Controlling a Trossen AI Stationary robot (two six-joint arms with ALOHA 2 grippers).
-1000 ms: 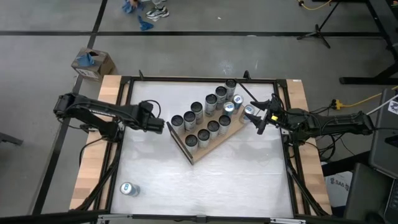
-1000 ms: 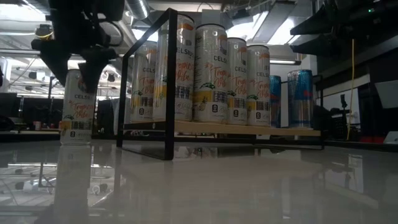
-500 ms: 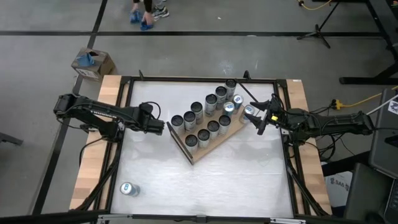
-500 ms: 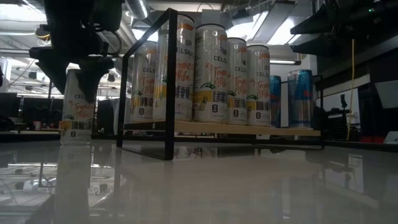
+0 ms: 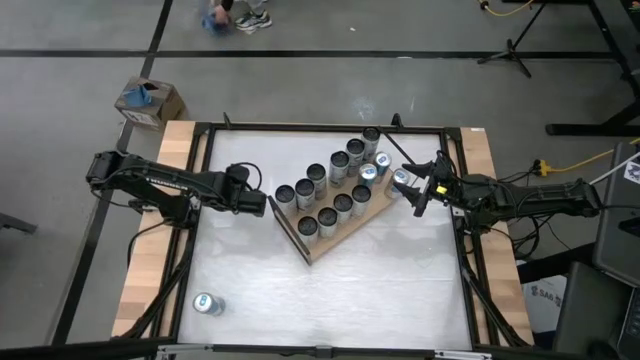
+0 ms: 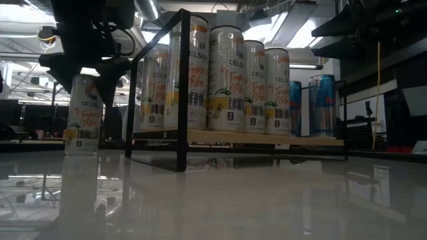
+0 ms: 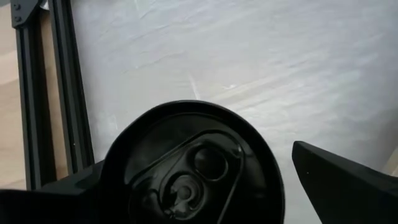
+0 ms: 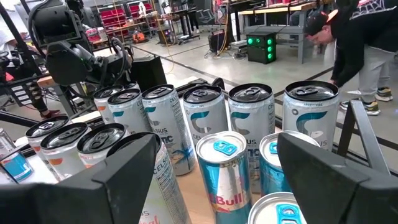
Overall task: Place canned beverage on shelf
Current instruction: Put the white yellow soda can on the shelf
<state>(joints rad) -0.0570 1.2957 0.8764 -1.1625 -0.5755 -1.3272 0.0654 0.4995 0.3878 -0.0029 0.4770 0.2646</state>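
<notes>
A tall white can (image 6: 83, 117) stands upright on the table, just left of the shelf (image 5: 332, 240). The shelf is a wood board in a black frame and carries several cans. My left gripper (image 5: 258, 203) is open above this can, one finger on each side of its top (image 7: 193, 168). My right gripper (image 5: 416, 194) is open and level at the shelf's right end, facing the blue cans (image 8: 222, 174). The nearest blue can (image 5: 402, 178) sits just off its fingertips, with no touch showing. Another can (image 5: 206, 304) sits near the table's front left corner. My left gripper comes at the can from above, slanting down. One finger (image 7: 65, 196) lies close against the rim of the can's top (image 7: 111, 163); I cannot tell whether it touches. The other finger (image 7: 348, 180) stands apart from the can.
The table's middle and near right are bare white surface (image 5: 380, 290). Pale wooden planks (image 5: 155, 240) and a black frame run along the sides. A cardboard box (image 5: 150, 100) sits on the floor beyond the far left corner. A person (image 8: 348, 37) bends over beyond the table.
My left gripper has tipped a little over the standing can. Its fingers stood in front of the can's upper part a second ago and now flank its top. The can has kept its place.
</notes>
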